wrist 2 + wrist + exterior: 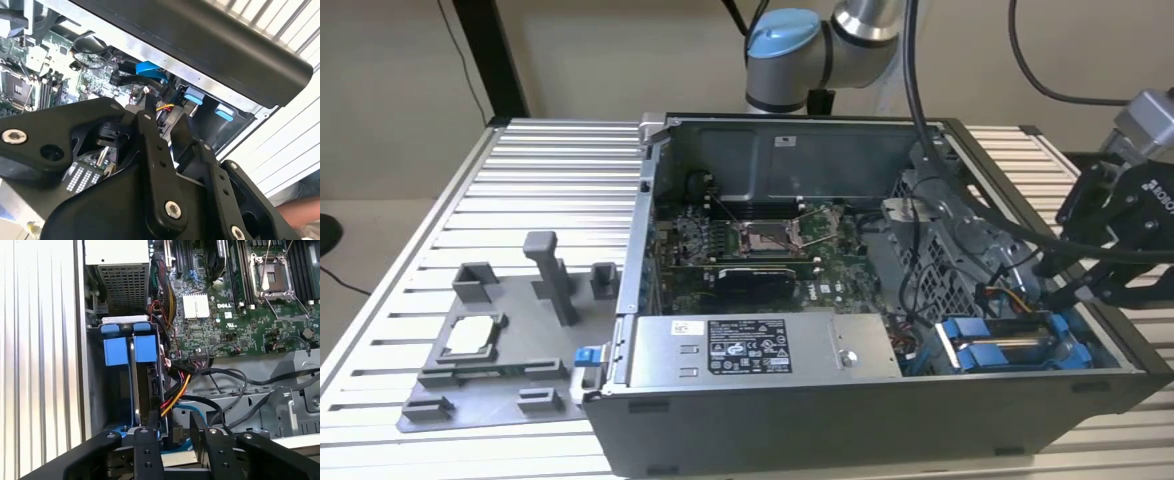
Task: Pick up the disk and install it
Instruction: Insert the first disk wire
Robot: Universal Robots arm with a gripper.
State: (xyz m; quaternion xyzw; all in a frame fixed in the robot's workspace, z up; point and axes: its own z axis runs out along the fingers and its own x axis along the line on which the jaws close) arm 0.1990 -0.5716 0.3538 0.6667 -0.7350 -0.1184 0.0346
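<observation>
The black pincer (170, 432) hovers over the blue-railed metal disk (142, 385) standing in the case's bay.

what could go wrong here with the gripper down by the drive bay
Judging from this moment:
1. The gripper hangs close over the disk in its bay, with cables bunched right beside it. A finger could snag one.
2. The case wall runs close by the gripper, so a sideways move might knock it.
3. The bay is narrow; a tilted disk could jam.
</observation>
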